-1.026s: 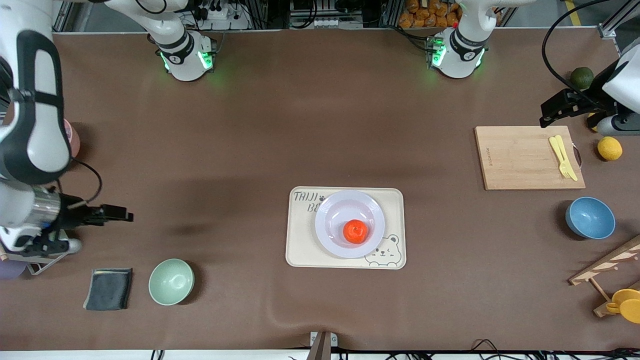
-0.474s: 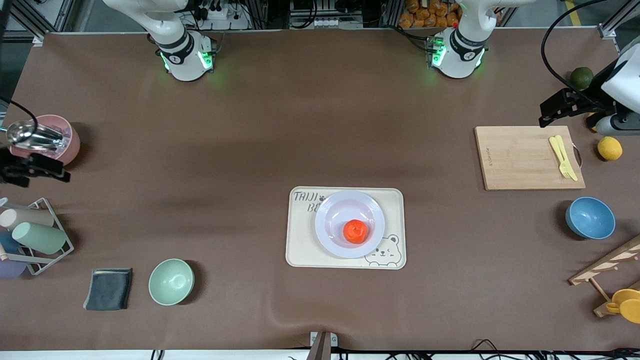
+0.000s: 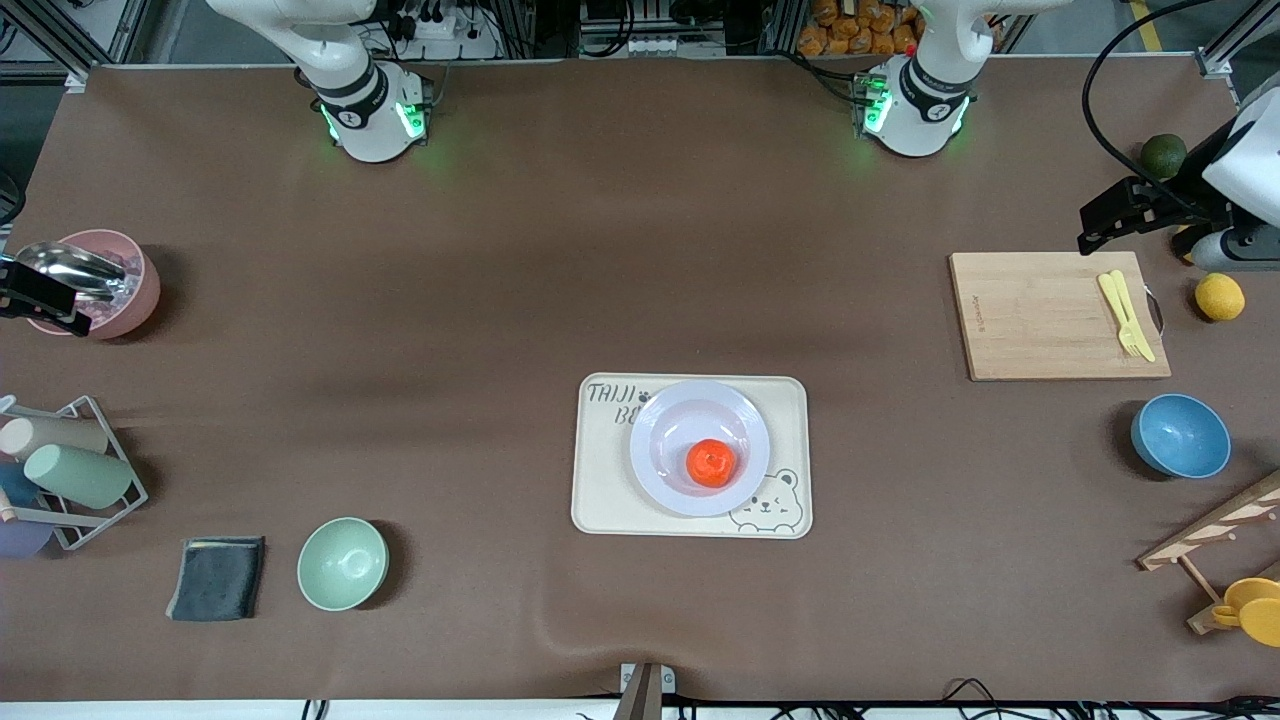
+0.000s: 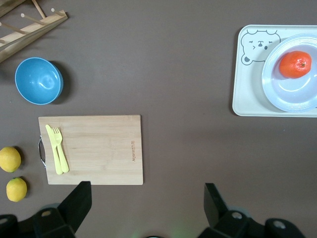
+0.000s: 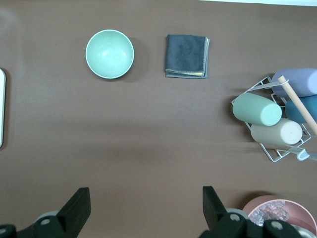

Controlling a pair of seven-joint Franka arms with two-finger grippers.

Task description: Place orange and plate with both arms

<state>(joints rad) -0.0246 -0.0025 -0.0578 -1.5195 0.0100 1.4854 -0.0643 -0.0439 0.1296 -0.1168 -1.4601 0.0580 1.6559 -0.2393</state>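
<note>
The orange (image 3: 711,463) lies in the pale plate (image 3: 662,428), which rests on the cream bear tray (image 3: 600,500) in the middle of the table. My left gripper (image 3: 1092,226) hangs open and empty over the table, by the cutting board's edge nearest the arm bases. In the left wrist view, the left gripper (image 4: 147,201) holds nothing, and the orange (image 4: 295,64) and plate (image 4: 290,95) lie well away from it. My right gripper (image 3: 40,296) is up over the pink bowl at the right arm's end. In its own view the right gripper (image 5: 146,203) stands open and empty.
A wooden cutting board (image 3: 1040,320) carries a yellow fork (image 3: 1127,315). Lemons (image 3: 1219,296), a dark green fruit (image 3: 1163,154), a blue bowl (image 3: 1180,435) and a wooden rack (image 3: 1215,530) sit at the left arm's end. A mint bowl (image 3: 342,563), grey cloth (image 3: 217,578), cup rack (image 3: 70,470) and pink bowl (image 3: 120,290) sit at the right arm's end.
The right arm has swung away from over the cup rack toward the pink bowl, mostly leaving the front view. The left arm, orange and plate have not moved.
</note>
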